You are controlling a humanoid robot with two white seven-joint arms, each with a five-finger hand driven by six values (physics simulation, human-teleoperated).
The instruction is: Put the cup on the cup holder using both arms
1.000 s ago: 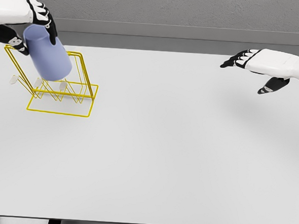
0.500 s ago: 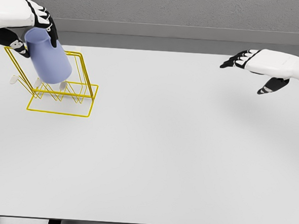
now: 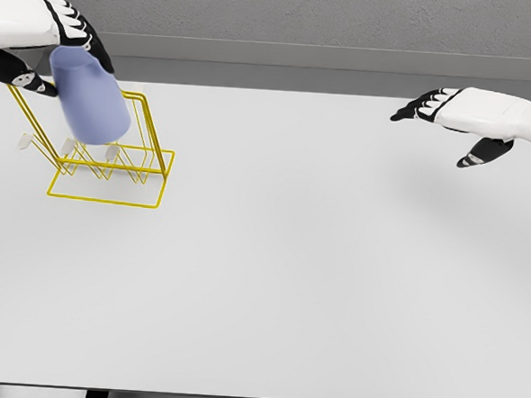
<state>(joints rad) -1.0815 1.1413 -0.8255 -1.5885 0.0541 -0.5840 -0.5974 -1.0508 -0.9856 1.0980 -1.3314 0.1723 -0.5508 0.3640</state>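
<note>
A white table (image 3: 315, 274) carries a yellow wire cup holder (image 3: 109, 176) at its far left.

Smooth white arm shells, left hand (image 3: 63, 38) and right hand (image 3: 451, 116) white-backed, black-jointed fingers

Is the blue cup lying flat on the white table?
No, the blue cup is tilted above the yellow wire holder, with the left hand gripping its top end.

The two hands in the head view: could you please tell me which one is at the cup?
The left hand, at the upper left, is at the blue cup over the yellow cup holder. The right hand hovers open, far right.
</note>
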